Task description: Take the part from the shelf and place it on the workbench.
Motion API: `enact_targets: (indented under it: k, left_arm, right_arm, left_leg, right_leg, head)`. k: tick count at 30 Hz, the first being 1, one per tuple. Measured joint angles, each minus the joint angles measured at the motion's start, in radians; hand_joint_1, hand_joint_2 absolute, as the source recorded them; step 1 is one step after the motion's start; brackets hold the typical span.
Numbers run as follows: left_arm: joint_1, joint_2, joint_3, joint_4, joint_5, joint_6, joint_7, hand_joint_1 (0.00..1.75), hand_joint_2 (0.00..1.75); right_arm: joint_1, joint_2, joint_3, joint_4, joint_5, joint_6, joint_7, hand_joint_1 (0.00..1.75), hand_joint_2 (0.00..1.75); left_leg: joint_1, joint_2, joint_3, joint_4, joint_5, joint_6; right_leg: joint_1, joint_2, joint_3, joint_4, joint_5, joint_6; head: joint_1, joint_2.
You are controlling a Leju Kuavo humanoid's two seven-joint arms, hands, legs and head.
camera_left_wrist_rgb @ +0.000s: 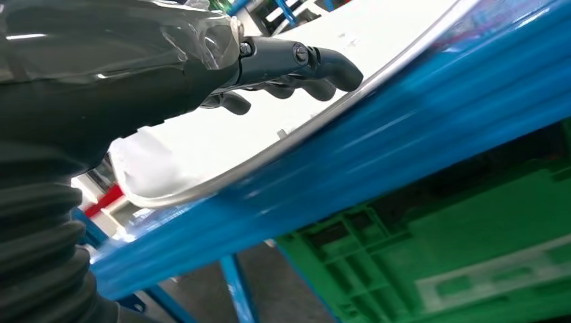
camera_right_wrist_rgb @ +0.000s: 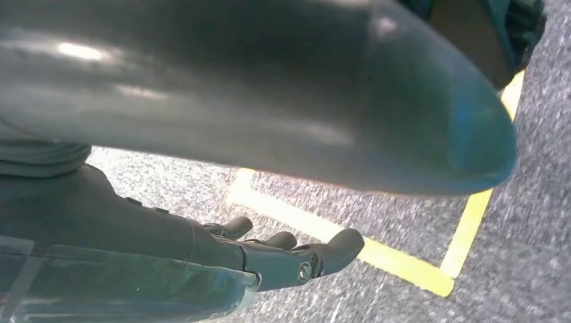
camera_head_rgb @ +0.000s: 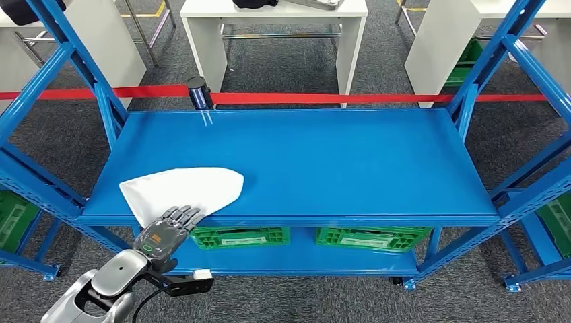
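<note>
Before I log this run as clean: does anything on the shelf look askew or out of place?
Slightly: the white part lies skewed at the blue shelf front-left edge, overhanging it, left hand fingers at its rim.

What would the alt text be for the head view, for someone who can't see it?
The left robot hand reaches onto the near edge of a white part lying on the front left of a blue shelf. Green crates sit on the level below, and a red tape runs behind.

Part (camera_head_rgb: 183,190): white, flat, smooth sheet-like piece, rounded at one end. Laid flat at the front left of the blue shelf (camera_head_rgb: 337,161), one corner overhanging the front edge.
</note>
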Motion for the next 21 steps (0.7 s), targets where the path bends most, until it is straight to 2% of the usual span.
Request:
enact_targets:
  k: [2, 4, 5, 6, 7, 9, 10, 11, 13, 15, 16, 17, 20, 21]
  left_arm:
    - [0.01, 0.0, 0.02, 0.0, -0.042, 0.013, 0.004, 0.0, 1.75]
    - [0.018, -0.002, 0.036, 0.001, -0.084, 0.021, 0.014, 0.0, 1.75]
    - [0.024, -0.004, 0.042, 0.002, -0.104, 0.023, 0.021, 0.0, 1.75]
    - [0.03, -0.006, 0.048, 0.003, -0.123, 0.024, 0.029, 0.0, 1.75]
    - [0.035, -0.008, 0.054, 0.003, -0.142, 0.027, 0.037, 0.0, 1.75]
    - [0.04, -0.012, 0.07, 0.003, -0.172, 0.033, 0.052, 0.0, 1.75]
    - [0.04, -0.014, 0.076, 0.002, -0.18, 0.037, 0.06, 0.0, 1.75]
    - [0.04, -0.015, 0.081, 0.002, -0.184, 0.039, 0.067, 0.0, 1.75]
    - [0.042, -0.016, 0.087, 0.002, -0.186, 0.041, 0.077, 0.0, 1.75]
    - [0.043, -0.016, 0.089, 0.001, -0.186, 0.042, 0.081, 0.0, 1.75]
    - [0.043, -0.017, 0.089, 0.001, -0.186, 0.043, 0.081, 0.0, 1.75]
    - [0.044, -0.018, 0.09, 0.0, -0.186, 0.043, 0.082, 0.0, 1.75]
    - [0.047, -0.022, 0.09, 0.0, -0.186, 0.044, 0.083, 0.0, 1.75]
    - [0.049, -0.023, 0.089, 0.0, -0.186, 0.044, 0.083, 0.0, 1.75]
  right_arm:
    - [0.001, 0.005, 0.0, -0.015, 0.0, 0.007, -0.001, 0.0, 0.0]
    - [0.002, 0.01, -0.001, -0.028, 0.0, 0.013, -0.001, 0.0, 0.0]
    - [0.002, 0.012, -0.001, -0.032, 0.0, 0.015, -0.001, 0.0, 0.0]
    - [0.003, 0.013, -0.001, -0.034, 0.0, 0.016, -0.002, 0.0, 0.0]
    - [0.003, 0.014, -0.001, -0.035, 0.0, 0.016, -0.002, 0.0, 0.0]
    - [0.004, 0.015, -0.001, -0.036, 0.0, 0.016, -0.005, 0.0, 0.0]
    - [0.003, 0.016, -0.001, -0.037, 0.0, 0.016, -0.006, 0.0, 0.0]
    - [0.003, 0.017, -0.001, -0.038, 0.0, 0.016, -0.007, 0.0, 0.0]
    - [0.004, 0.019, -0.001, -0.04, 0.0, 0.016, -0.009, 0.0, 0.0]
    - [0.004, 0.021, -0.001, -0.042, 0.0, 0.016, -0.01, 0.0, 0.0]
    - [0.005, 0.021, -0.002, -0.043, 0.0, 0.016, -0.011, 0.0, 0.0]
    - [0.005, 0.021, -0.002, -0.044, 0.0, 0.016, -0.011, 0.0, 0.0]
    - [0.006, 0.021, -0.003, -0.046, 0.0, 0.016, -0.011, 0.0, 0.0]
    - [0.006, 0.021, -0.004, -0.047, 0.0, 0.016, -0.011, 0.0, 0.0]
  left_leg:
    - [0.005, 0.0, -0.034, 0.076, -0.049, -0.011]
    - [0.008, 0.0, -0.097, 0.214, -0.115, -0.019]
    - [0.009, 0.0, -0.122, 0.268, -0.132, -0.021]
    - [0.009, 0.0, -0.132, 0.289, -0.13, -0.021]
    - [0.01, 0.0, -0.121, 0.265, -0.108, -0.02]
    - [0.009, 0.0, -0.054, 0.127, -0.039, -0.012]
    - [0.007, 0.0, -0.02, 0.059, -0.015, -0.008]
    - [0.004, 0.0, 0.001, 0.016, -0.004, -0.004]
    - [-0.002, -0.001, 0.008, -0.006, -0.004, 0.003]
    - [-0.001, -0.001, 0.011, -0.014, 0.004, 0.015]
    - [0.001, -0.001, 0.014, -0.02, 0.009, 0.021]
    - [0.003, 0.0, 0.016, -0.025, 0.013, 0.026]
    - [0.0, 0.001, 0.012, -0.025, 0.017, 0.031]
    - [-0.002, 0.0, 0.011, -0.024, 0.017, 0.031]
  right_leg:
    - [-0.004, 0.0, 0.001, -0.002, 0.002, -0.011]
    - [-0.001, 0.0, -0.001, -0.002, 0.003, -0.016]
    - [0.0, 0.0, -0.001, -0.001, 0.003, -0.016]
    - [0.0, 0.0, -0.001, -0.001, 0.002, -0.016]
    - [0.001, 0.001, 0.0, -0.001, 0.002, -0.016]
    - [0.001, 0.002, 0.003, -0.001, 0.002, -0.016]
    - [0.004, 0.002, 0.003, -0.001, 0.003, -0.014]
    - [0.006, 0.002, 0.001, -0.001, 0.003, -0.011]
    - [0.008, 0.002, -0.002, -0.002, 0.006, -0.001]
    - [0.006, 0.001, -0.004, -0.003, 0.006, 0.009]
    - [0.006, 0.0, -0.012, 0.012, -0.004, 0.011]
    - [0.006, -0.001, -0.031, 0.05, -0.025, 0.009]
    - [0.007, -0.001, -0.125, 0.252, -0.108, -0.002]
    - [0.007, -0.001, -0.141, 0.287, -0.115, 0.0]
  head:
    - [-0.003, 0.0]
    - [-0.005, 0.0]
    - [-0.005, 0.0]
    - [-0.005, 0.0]
    - [-0.005, 0.0]
    - [-0.005, 0.0]
    - [-0.005, 0.0]
    - [-0.004, 0.0]
    - [-0.004, 0.0]
    - [-0.004, 0.0]
    - [-0.003, 0.0]
    - [-0.002, 0.0]
    - [0.001, 0.0]
    - [0.001, 0.0]
